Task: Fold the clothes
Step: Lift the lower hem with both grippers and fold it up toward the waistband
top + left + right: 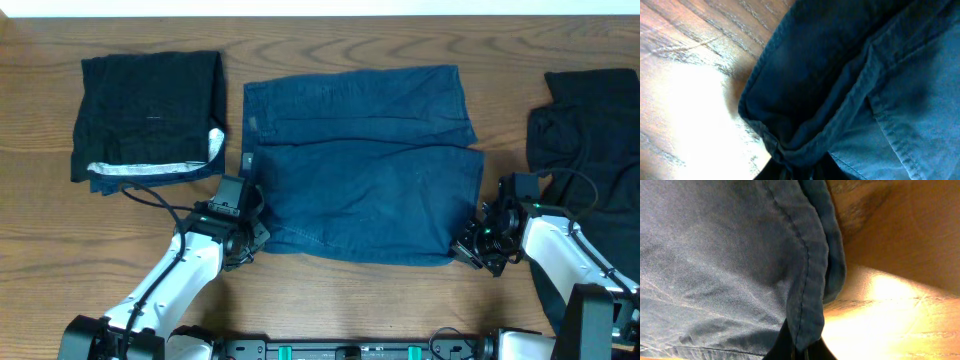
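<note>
The navy-blue shorts (360, 160) lie spread flat in the middle of the table, near edge towards me. My left gripper (250, 232) sits at their near left corner. In the left wrist view its dark jaws are shut on a bunched fold of the shorts (840, 75), right at the gripper (800, 167). My right gripper (468, 247) is at the near right corner. In the right wrist view the stitched hem of the shorts (715, 255) runs down between the shut jaws of that gripper (800, 350).
A folded black garment (150, 110) with a silvery-white edge lies at the back left. Another black garment (590, 130) lies loose at the right edge, close to my right arm. Bare wooden table (350, 300) shows in front of the shorts.
</note>
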